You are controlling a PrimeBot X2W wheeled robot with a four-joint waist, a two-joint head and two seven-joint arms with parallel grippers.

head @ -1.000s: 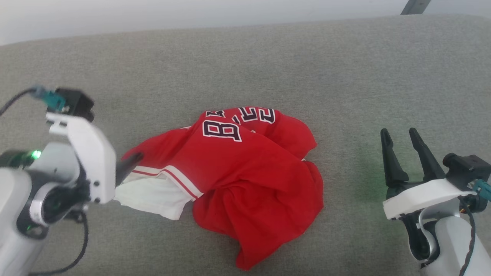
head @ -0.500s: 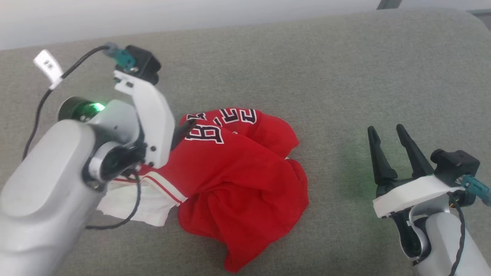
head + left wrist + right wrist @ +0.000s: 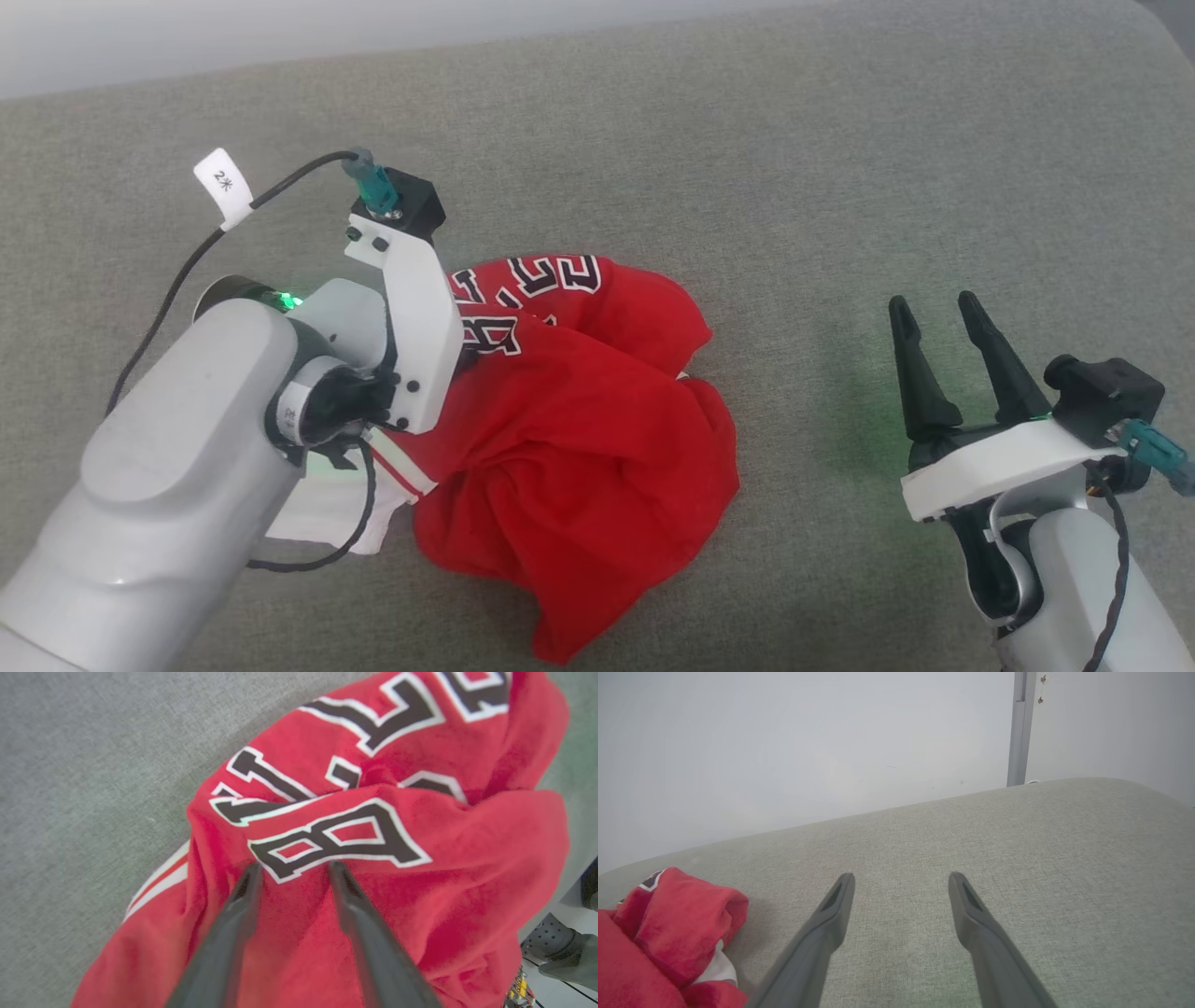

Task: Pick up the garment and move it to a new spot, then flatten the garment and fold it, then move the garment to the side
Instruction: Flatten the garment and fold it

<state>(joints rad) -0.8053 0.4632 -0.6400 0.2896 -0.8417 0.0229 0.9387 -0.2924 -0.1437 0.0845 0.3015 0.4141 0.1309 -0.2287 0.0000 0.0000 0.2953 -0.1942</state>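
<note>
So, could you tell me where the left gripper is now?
Left of centre in the head view, the left gripper sits over the crumpled garment, at its lettering, fingers apart.

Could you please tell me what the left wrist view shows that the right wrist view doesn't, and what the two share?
Left wrist view: the left gripper, jaws apart, right over the garment, with its dark white-outlined lettering and striped trim close up.
Right wrist view: the right gripper, open above the bare grey cushion, plus a pale wall and a grey post.
Shared: red garment fabric and the grey cushion.
</note>
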